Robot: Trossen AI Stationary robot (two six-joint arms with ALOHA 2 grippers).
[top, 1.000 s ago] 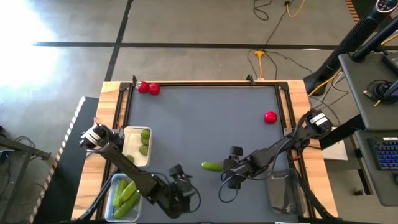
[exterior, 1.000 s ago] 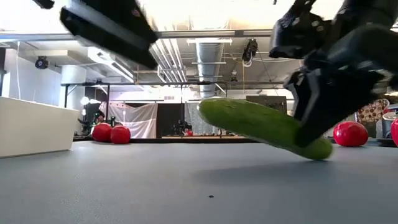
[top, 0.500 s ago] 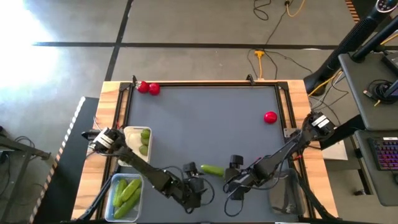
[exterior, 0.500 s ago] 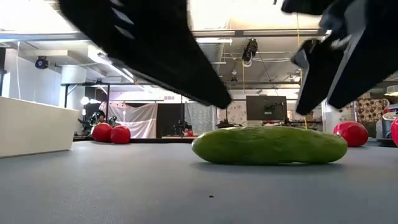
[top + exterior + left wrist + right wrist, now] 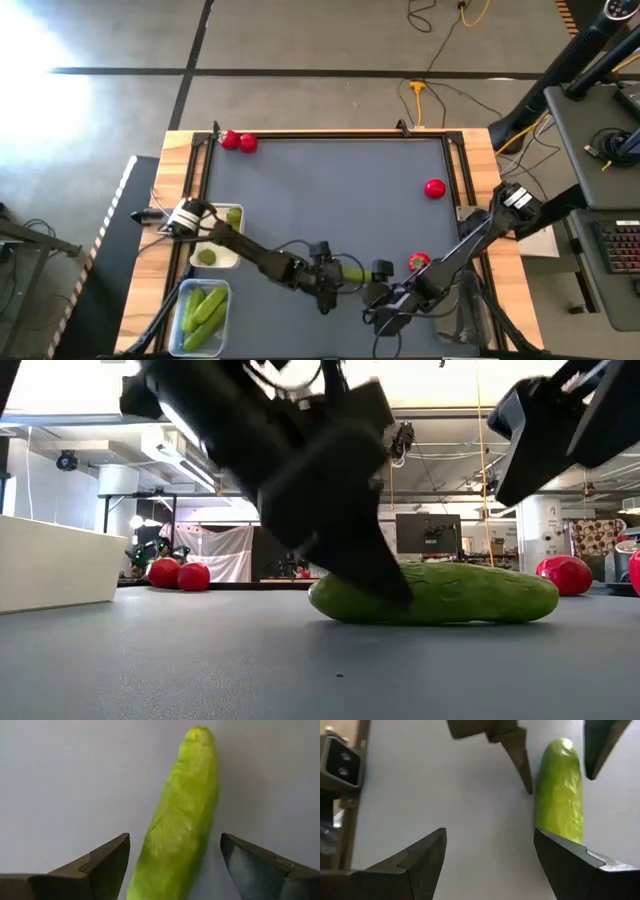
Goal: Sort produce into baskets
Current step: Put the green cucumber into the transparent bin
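A long green cucumber (image 5: 352,272) lies flat on the dark mat near the table's front edge, also seen in the low view (image 5: 450,594). My left gripper (image 5: 328,276) is open, with one finger on each side of the cucumber's left end (image 5: 175,845), not touching it. My right gripper (image 5: 382,288) is open and empty just right of the cucumber (image 5: 561,795), a little nearer the front edge. A white tray (image 5: 208,262) holds lime-like pieces. A clear tub (image 5: 186,318) holds cucumbers.
Two red pieces (image 5: 238,142) lie at the far left corner, one (image 5: 434,188) at the right edge and one (image 5: 418,262) beside my right arm. A second clear tub (image 5: 462,312) stands at the front right. The mat's middle is bare.
My right gripper has set the tilted cucumber down flat, let go and drawn back toward the near edge. My left gripper has gone toward the table's right and come down over the cucumber's left end. The cucumber has stayed where it was laid.
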